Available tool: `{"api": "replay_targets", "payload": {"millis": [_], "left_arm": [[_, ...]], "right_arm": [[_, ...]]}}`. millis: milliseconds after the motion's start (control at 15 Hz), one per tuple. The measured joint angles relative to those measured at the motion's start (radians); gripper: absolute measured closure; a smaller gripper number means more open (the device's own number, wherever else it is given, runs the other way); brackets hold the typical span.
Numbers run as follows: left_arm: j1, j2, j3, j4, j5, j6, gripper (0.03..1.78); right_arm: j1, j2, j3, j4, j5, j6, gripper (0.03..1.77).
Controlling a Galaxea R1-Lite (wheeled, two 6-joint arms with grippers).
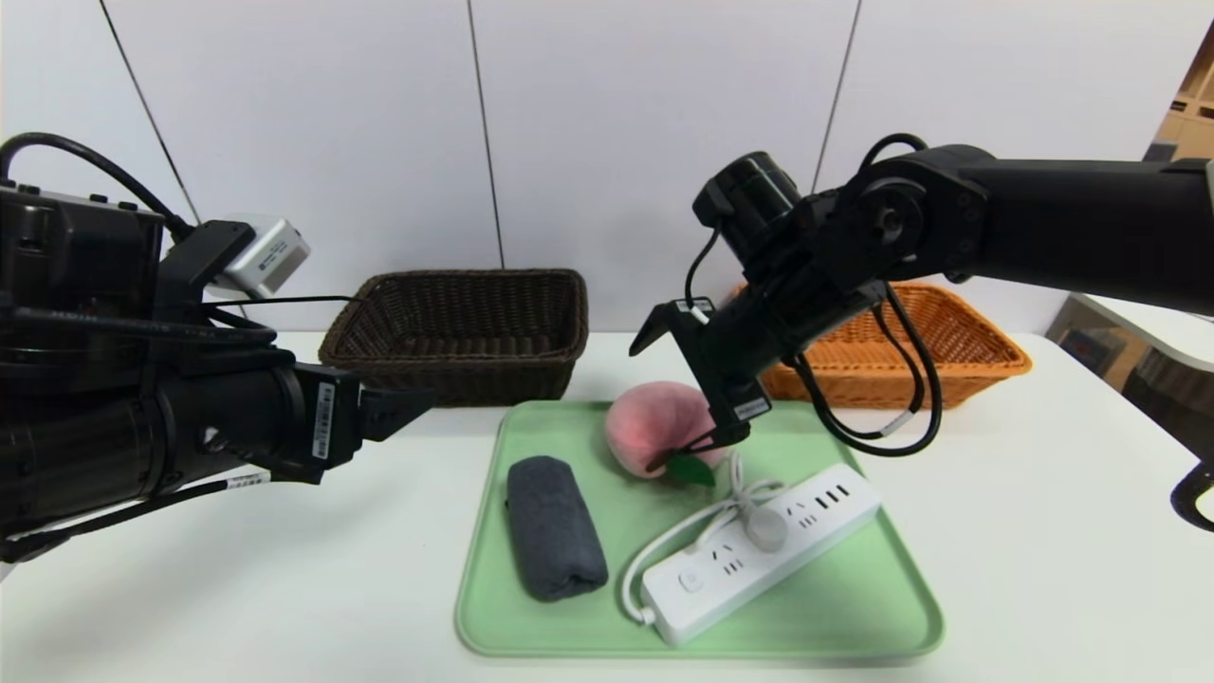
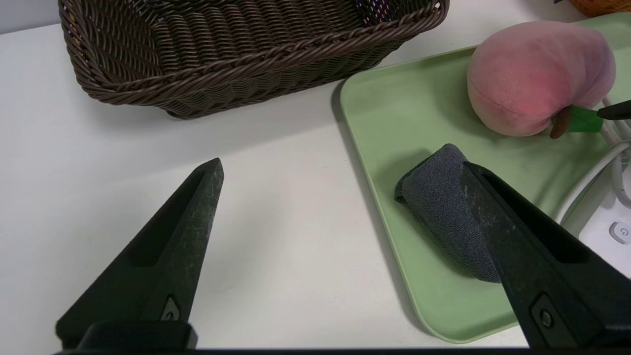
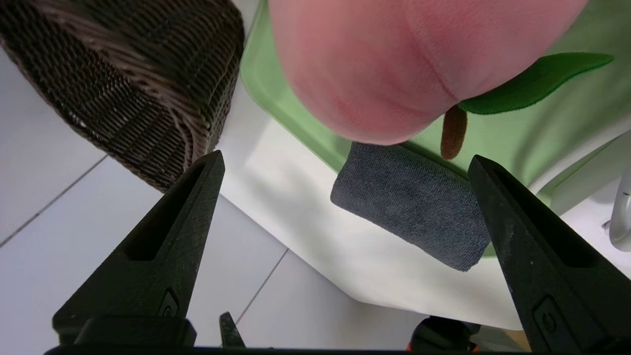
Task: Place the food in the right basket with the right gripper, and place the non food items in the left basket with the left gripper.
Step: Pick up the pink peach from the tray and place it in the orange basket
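White table (image 1: 1043,531) carries a green tray (image 1: 854,607), with the left basket (image 1: 460,327), dark brown, and the right basket (image 1: 958,356), orange-tan, standing behind it near the wall. The right basket is partly hidden by the right arm in the head view; only that view shows it properly, the left wrist view catches just a sliver.

On the tray: white power strip (image 1: 759,550) with coiled cord, dark grey rolled towel (image 1: 553,526), pink plush peach (image 1: 654,427) at the back.

Right gripper (image 1: 702,444) angles down at the peach's right side, fingers spread wide, nothing pinched. The right wrist view has the peach looming close beyond the open tips; contact cannot be told.

Left gripper (image 2: 340,170) hovers over bare table left of the tray, fingers spread, empty. The left wrist view has one finger (image 2: 522,256) covering part of the towel; the head view shows only one left fingertip.
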Motion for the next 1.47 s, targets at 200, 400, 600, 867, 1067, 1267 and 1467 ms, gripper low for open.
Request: {"api": "replay_targets", "payload": {"millis": [200, 400, 600, 867, 1067, 1267, 1467], "left_arm": [[0.0, -0.001, 0.002, 0.0, 0.0, 0.0, 0.12], [0.0, -0.003, 0.006, 0.001, 0.0, 0.0, 0.12], [0.0, -0.003, 0.006, 0.001, 0.0, 0.003, 0.12], [0.0, -0.002, 0.002, 0.001, 0.0, 0.008, 0.12], [0.0, -0.001, -0.001, 0.001, 0.0, 0.01, 0.12], [0.0, -0.001, -0.002, 0.0, 0.0, 0.008, 0.12], [0.0, -0.001, -0.003, 0.0, 0.0, 0.009, 0.12]], "right_arm": [[-0.014, 0.015, 0.0, -0.002, 0.044, 0.056, 0.1], [-0.025, 0.03, 0.0, -0.008, 0.062, 0.096, 0.1], [-0.031, 0.041, 0.0, -0.011, 0.107, 0.124, 0.1], [-0.04, 0.059, 0.0, -0.01, 0.13, 0.147, 0.1], [-0.048, 0.072, 0.0, -0.011, 0.137, 0.157, 0.1], [-0.058, 0.087, 0.0, -0.019, 0.137, 0.164, 0.1], [-0.06, 0.102, 0.0, -0.02, 0.136, 0.165, 0.1]]}}
